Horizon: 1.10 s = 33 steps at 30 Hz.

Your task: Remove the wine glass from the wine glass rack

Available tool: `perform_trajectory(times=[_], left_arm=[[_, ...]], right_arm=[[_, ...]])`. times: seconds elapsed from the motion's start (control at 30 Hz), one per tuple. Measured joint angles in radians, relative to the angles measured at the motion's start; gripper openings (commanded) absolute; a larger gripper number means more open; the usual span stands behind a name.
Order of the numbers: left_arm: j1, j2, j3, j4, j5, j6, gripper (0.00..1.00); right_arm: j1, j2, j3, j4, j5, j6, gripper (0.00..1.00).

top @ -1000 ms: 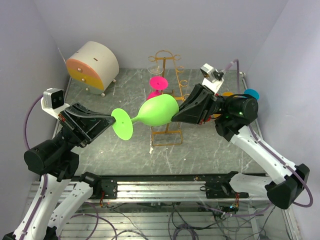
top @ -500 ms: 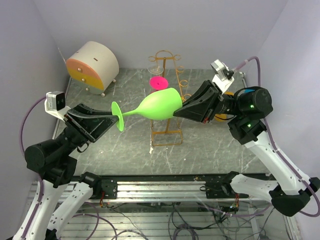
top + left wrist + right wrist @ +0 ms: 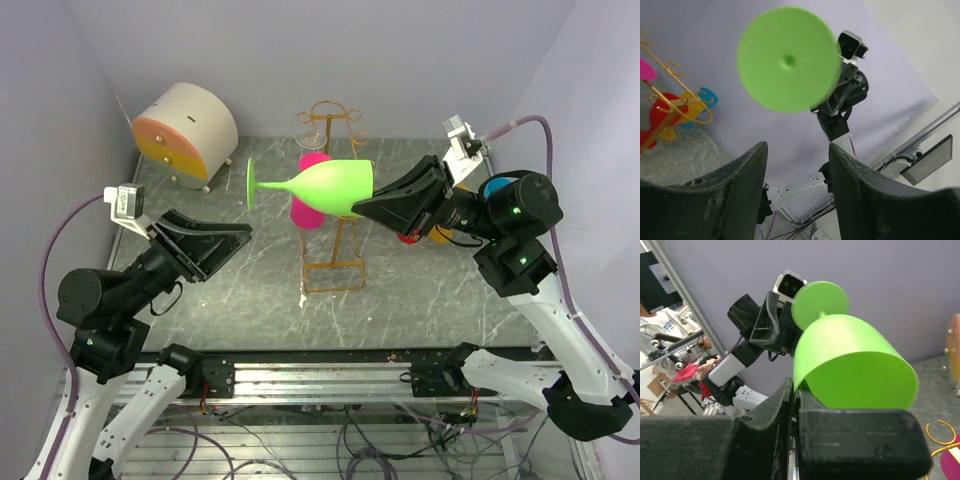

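Note:
A green wine glass [image 3: 330, 187] lies sideways in the air above the golden wire wine glass rack [image 3: 338, 240], its round foot [image 3: 250, 185] pointing left. My right gripper [image 3: 365, 205] is shut on the bowl's rim, and the right wrist view shows the rim [image 3: 855, 365] pinched between its fingers [image 3: 796, 395]. My left gripper [image 3: 228, 238] is open and empty, below and left of the foot and apart from it. In the left wrist view the green foot [image 3: 788, 59] floats above the spread jaws [image 3: 797, 165].
A pink glass hangs on the rack under the green one. Red, orange and blue glasses [image 3: 495, 187] sit behind my right arm. A round beige box with an orange front [image 3: 185, 125] stands at the back left. Walls close in on three sides.
My left gripper opened, let go of the green foot and moved down. My right arm turned the glass a little above the rack.

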Motion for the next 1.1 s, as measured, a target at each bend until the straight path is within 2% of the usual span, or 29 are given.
perform_trajectory(times=[0.17, 0.33, 0.63, 0.9, 1.0, 1.1], left_arm=[[0.000, 0.006, 0.005, -0.103, -0.007, 0.053, 0.64], [0.000, 0.013, 0.022, -0.217, -0.043, 0.116, 0.62], [0.000, 0.042, 0.101, -0.447, -0.172, 0.266, 0.59], [0.000, 0.075, 0.159, -0.638, -0.373, 0.419, 0.57], [0.000, 0.090, 0.159, -0.686, -0.434, 0.464, 0.56], [0.000, 0.113, 0.158, -0.711, -0.473, 0.501, 0.56]], right_arm=[[-0.001, -0.008, 0.006, -0.076, 0.089, -0.048, 0.00], [-0.001, -0.028, 0.077, -0.244, 0.275, -0.127, 0.00], [-0.001, -0.129, 0.201, -0.529, 0.827, -0.267, 0.00], [-0.001, -0.010, 0.373, -0.863, 1.272, -0.290, 0.00], [-0.001, 0.056, 0.372, -0.996, 1.372, -0.280, 0.00], [-0.001, 0.106, 0.356, -1.098, 1.408, -0.262, 0.00]])
